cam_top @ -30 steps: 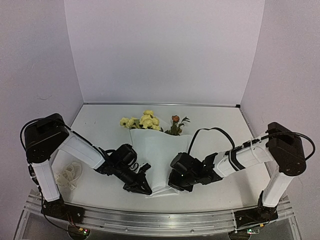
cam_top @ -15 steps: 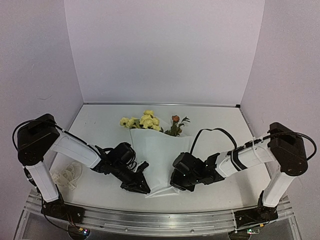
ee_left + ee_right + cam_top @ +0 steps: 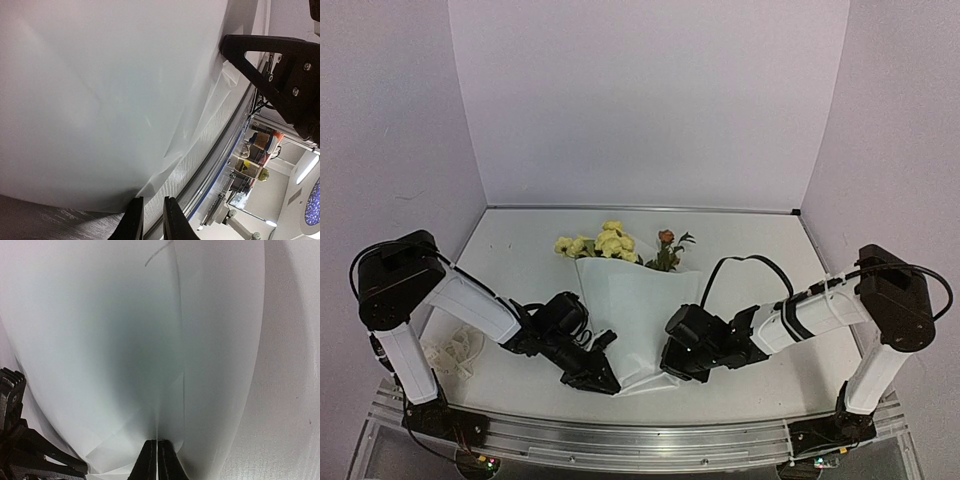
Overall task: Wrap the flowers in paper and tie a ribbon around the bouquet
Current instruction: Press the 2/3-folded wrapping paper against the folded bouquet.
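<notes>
Two black two-finger claws sit low at the near, narrow end of a bouquet (image 3: pixel 635 315) that lies on the pale grey table (image 3: pixel 520 250) with its heads pointing to the far wall. The bouquet is a thin, matte white paper sheet (image 3: pixel 640 325) folded into a cone, wide at the far end and tapering toward the arms. A small bunch of pale yellow flowers (image 3: pixel 608 242) pokes from its mouth, with one orange-brown bloom (image 3: pixel 666 237) on thin green stems just to their right. The left gripper (image 3: pixel 153 204) is at the cone's near-left edge. Its jaws are parted by only a narrow slit, with the paper's lower corner just above the tips and nothing visibly between them. The right gripper (image 3: pixel 157 446) is at the cone's near-right edge. Its jaws are pressed together, and a crease of the paper runs straight down into the tips, so it appears to pinch that fold. The left wrist view also shows the right gripper's dark body touching the far side of the sheet. A long cream-white ribbon (image 3: pixel 455 350) lies in a loose heap near the left arm's base, well apart from the bouquet; its lettering is too small to make out.
</notes>
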